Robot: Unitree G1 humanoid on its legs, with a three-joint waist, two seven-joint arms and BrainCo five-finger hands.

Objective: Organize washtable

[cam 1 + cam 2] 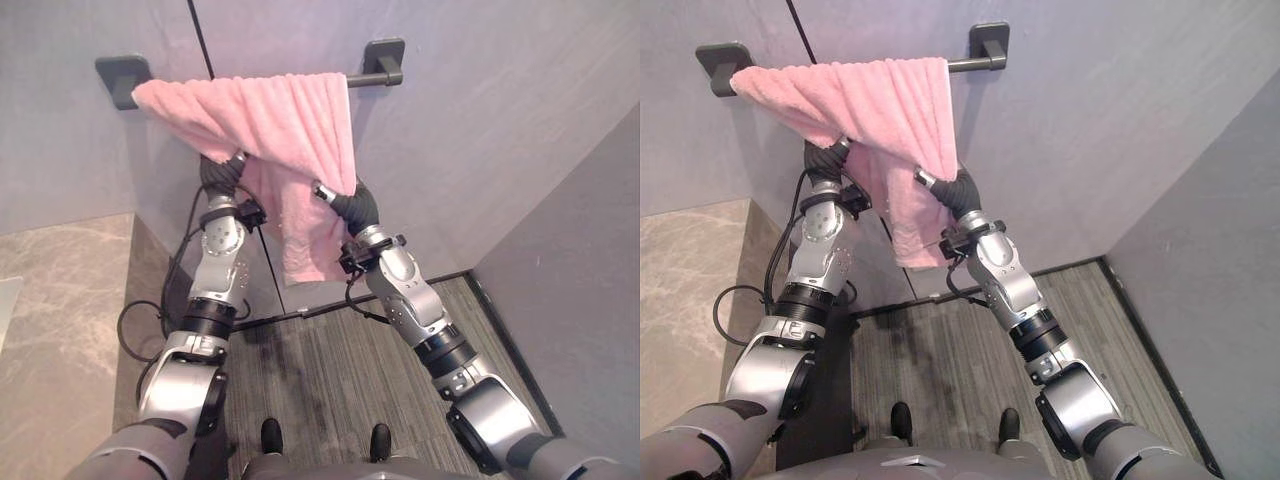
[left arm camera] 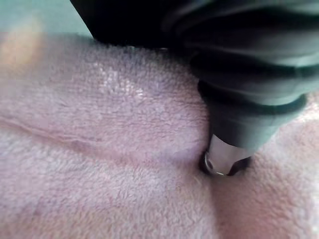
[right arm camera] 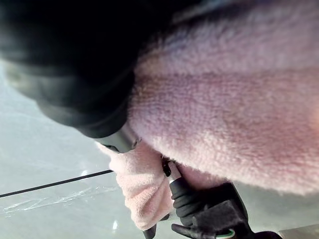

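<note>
Evidently mid towel-straightening: pink towel [image 1: 270,120] hung crooked on towel bar [image 1: 372,78]. L hand [image 1: 222,172], R hand [image 1: 352,206] sat under cloth, fingers hidden, couldn't tell. Next prob: spread, level it.

Head stereo pair looking forward-down at towel [image 1: 270,120], both wrist cameras pressed close against it

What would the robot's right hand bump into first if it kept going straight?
The pink towel. The right hand points up into the cloth hanging from the dark bar and seems to touch it. Behind it probably comes the grey wall, though depth is hard to judge.
</note>
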